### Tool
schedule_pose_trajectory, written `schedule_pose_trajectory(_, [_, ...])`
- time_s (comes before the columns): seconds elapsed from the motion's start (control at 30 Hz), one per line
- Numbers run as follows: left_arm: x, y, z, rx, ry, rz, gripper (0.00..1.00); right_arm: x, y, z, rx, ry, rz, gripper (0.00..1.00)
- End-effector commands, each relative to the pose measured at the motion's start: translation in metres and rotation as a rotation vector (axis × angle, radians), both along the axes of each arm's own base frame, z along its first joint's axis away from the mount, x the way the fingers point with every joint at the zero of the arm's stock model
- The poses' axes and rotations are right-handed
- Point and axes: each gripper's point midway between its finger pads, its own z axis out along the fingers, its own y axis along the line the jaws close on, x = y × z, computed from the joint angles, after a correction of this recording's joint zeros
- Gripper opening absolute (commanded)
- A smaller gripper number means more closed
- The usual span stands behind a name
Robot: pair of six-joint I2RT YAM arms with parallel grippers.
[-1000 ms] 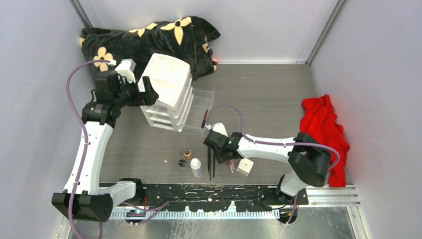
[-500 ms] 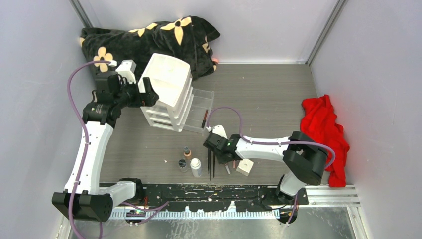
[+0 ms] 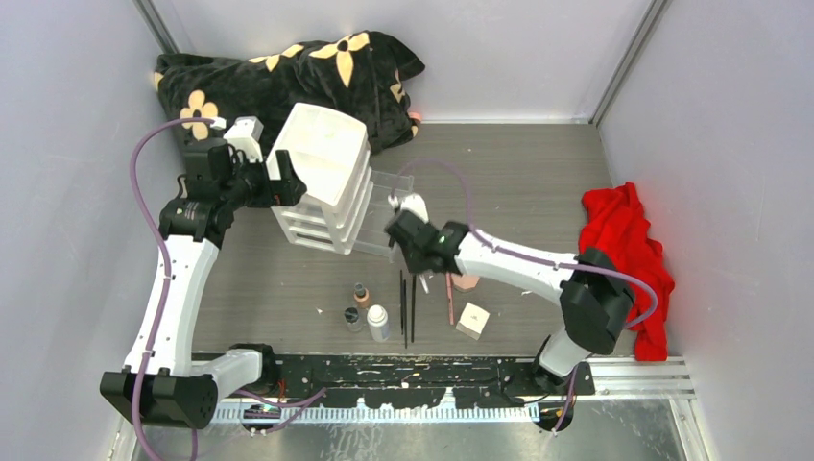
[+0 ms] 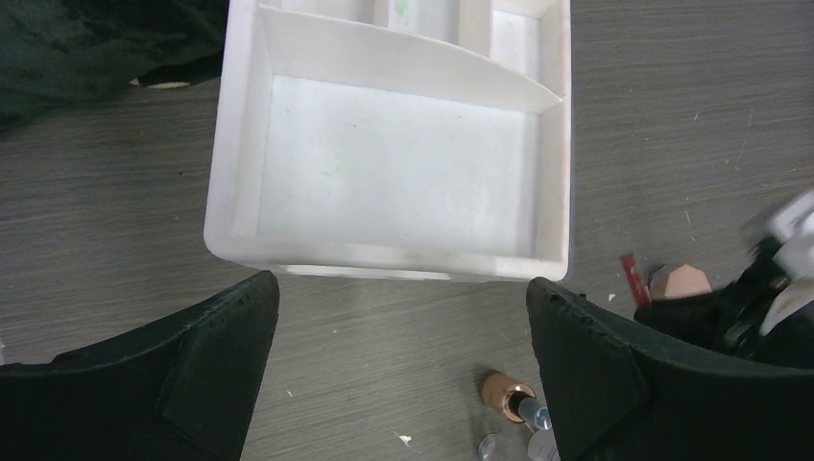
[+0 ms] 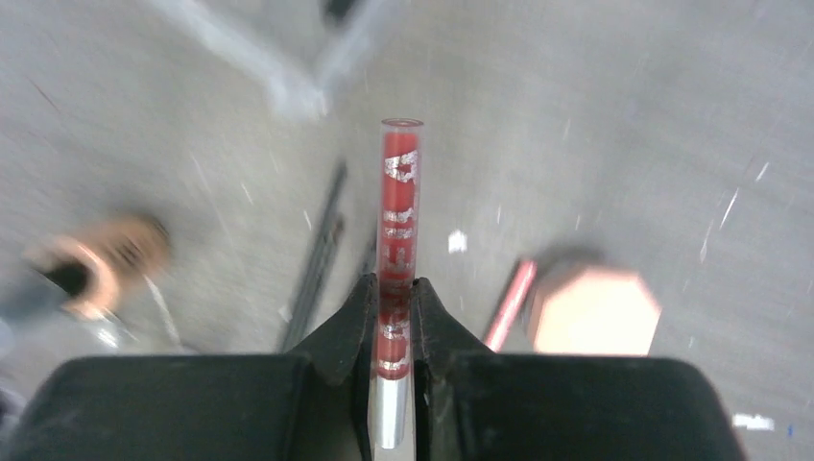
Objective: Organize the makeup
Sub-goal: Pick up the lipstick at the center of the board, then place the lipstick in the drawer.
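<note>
The right gripper [image 5: 394,288] is clenched on a red stick [image 5: 399,206], clear-walled with a silver end, which juts straight out past the fingertips; under it, blurred, the pink-brown octagonal compact [image 5: 593,312] lies to the right with a pink stick [image 5: 509,300] just beside it, and three thin black sticks [image 5: 319,252] lie to the left; from above, this gripper hangs just near of the pulled-out clear drawer [image 3: 384,206] of the white drawer box [image 3: 322,163]; nearer still stand the tan dark-capped bottle [image 3: 361,294], the small clear jar [image 3: 353,317] and the white bottle [image 3: 378,323], with the white cube [image 3: 472,320] to their right; the left gripper [image 4: 403,346] is released and empty, jaws spread wide at the box's left side; a red cloth [image 3: 624,250] lies far right; a dark flowered cloth [image 3: 288,72] fills the far left corner.
</note>
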Motion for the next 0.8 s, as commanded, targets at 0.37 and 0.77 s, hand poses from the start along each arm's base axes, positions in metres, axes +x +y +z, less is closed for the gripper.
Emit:
schedule_pose_trajectory(0.37, [-0.011, 0.001, 0.015, 0.019, -0.057, -0.029, 1.00, 0.180, 0.107, 0.096, 0.421, -0.140, 0.054, 0.01])
schedule_pose_trajectory(0.77, [-0.011, -0.001, 0.013, 0.013, -0.048, -0.039, 1.00, 0.180, 0.091, 0.069, 0.338, -0.128, 0.018, 0.41])
